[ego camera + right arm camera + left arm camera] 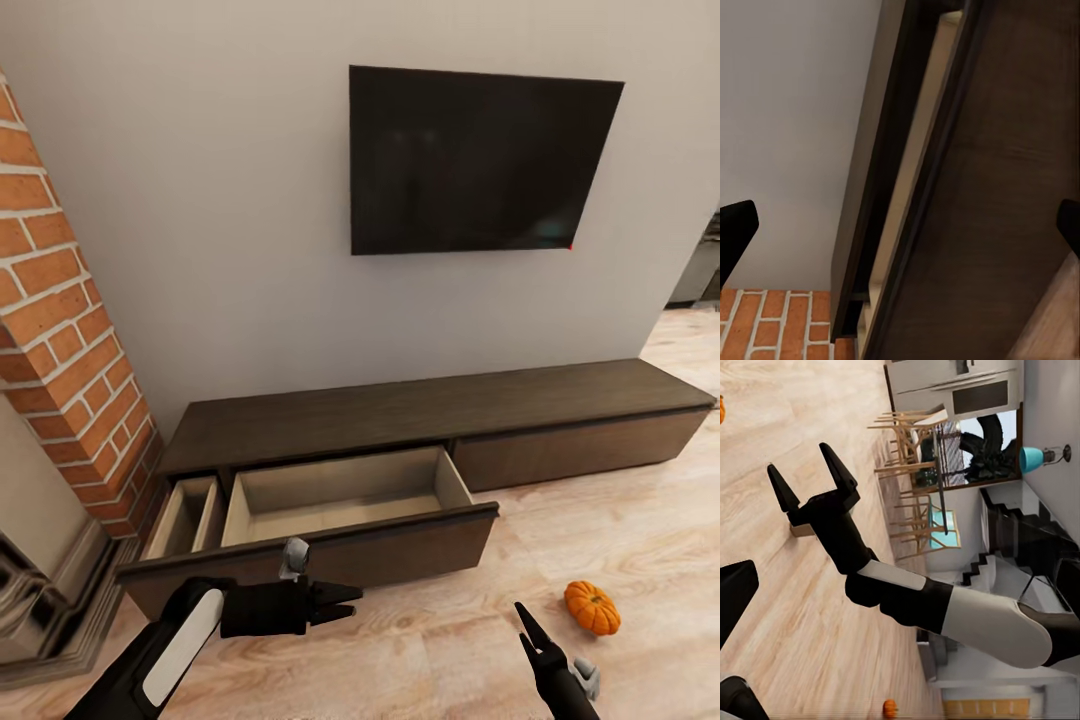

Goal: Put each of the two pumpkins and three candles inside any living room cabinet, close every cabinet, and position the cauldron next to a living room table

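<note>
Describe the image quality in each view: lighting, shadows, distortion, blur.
Head view: even, soft lighting, wide-angle bending of the brick column, faint shadow under the pumpkin. Left wrist view: bright floor, sharp right pincer, background furniture slightly soft. Right wrist view: dim, the cabinet front close and dark, with little contrast.

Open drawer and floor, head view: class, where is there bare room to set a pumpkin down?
The open drawer shows a bare pale bottom between its four walls. The cabinet top under the TV is bare too. Tighter: floor between right gripper and pumpkin, and by left gripper.
</note>
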